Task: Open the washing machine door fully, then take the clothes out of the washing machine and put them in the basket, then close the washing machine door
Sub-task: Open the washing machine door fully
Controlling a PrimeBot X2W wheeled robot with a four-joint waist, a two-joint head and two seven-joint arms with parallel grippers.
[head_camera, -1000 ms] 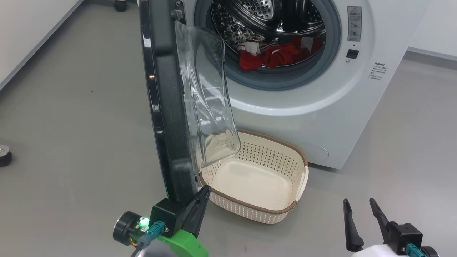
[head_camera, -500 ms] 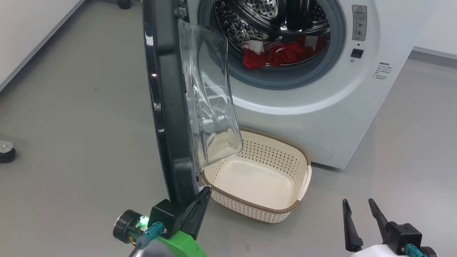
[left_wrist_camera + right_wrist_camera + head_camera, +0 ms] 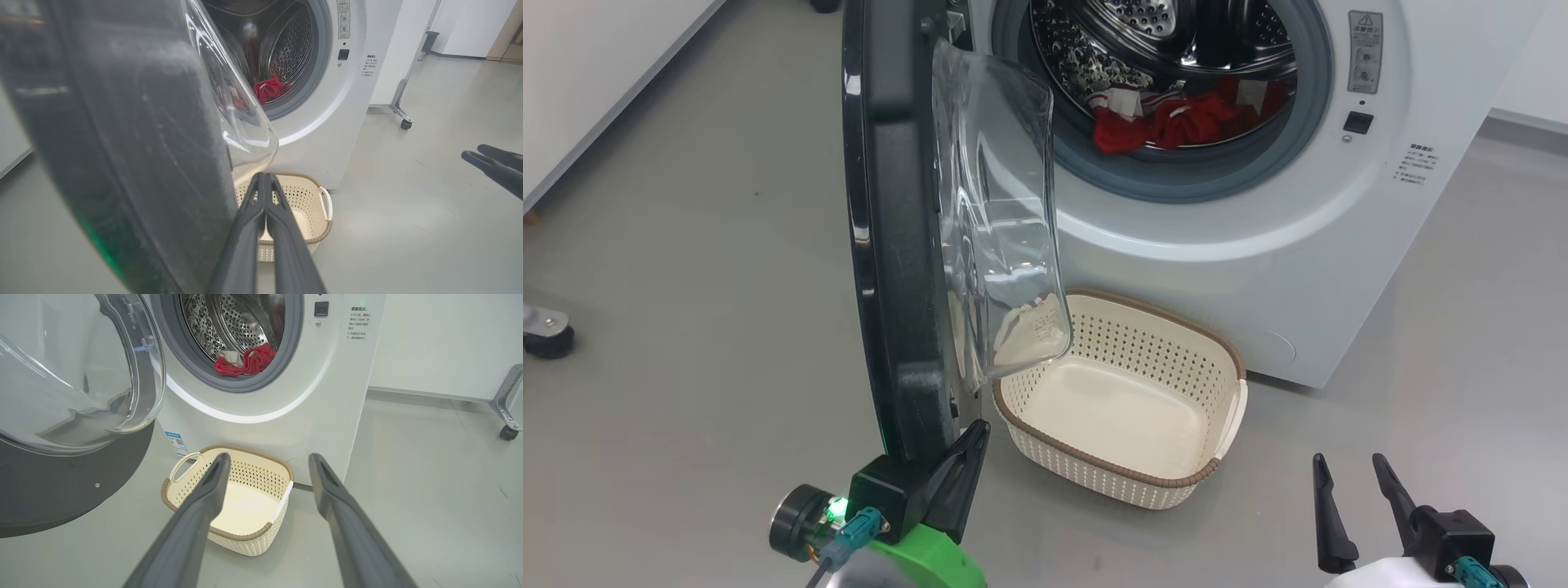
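- Head view: washing machine door (image 3: pixel 890 245) stands swung out, edge-on, from the washing machine (image 3: pixel 1217 245); its glass bowl (image 3: pixel 1005 204) faces the machine.
- Clothes (image 3: pixel 1176 122): red bundle at the front lip of the machine's drum (image 3: pixel 1160 33).
- Basket (image 3: pixel 1176 482): on the floor (image 3: pixel 686 245) just before the machine, below its opening.
- Left gripper (image 3: pixel 976 433): fingers pressed together, nothing between them, at the door's lower edge.
- Right gripper (image 3: pixel 1347 459): fingers spread, holding nothing, well apart from the machine.

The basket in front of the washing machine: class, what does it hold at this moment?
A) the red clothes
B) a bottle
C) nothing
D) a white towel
C: the basket shows a bare cream bottom, while the clothes lie inside the drum of the washing machine.
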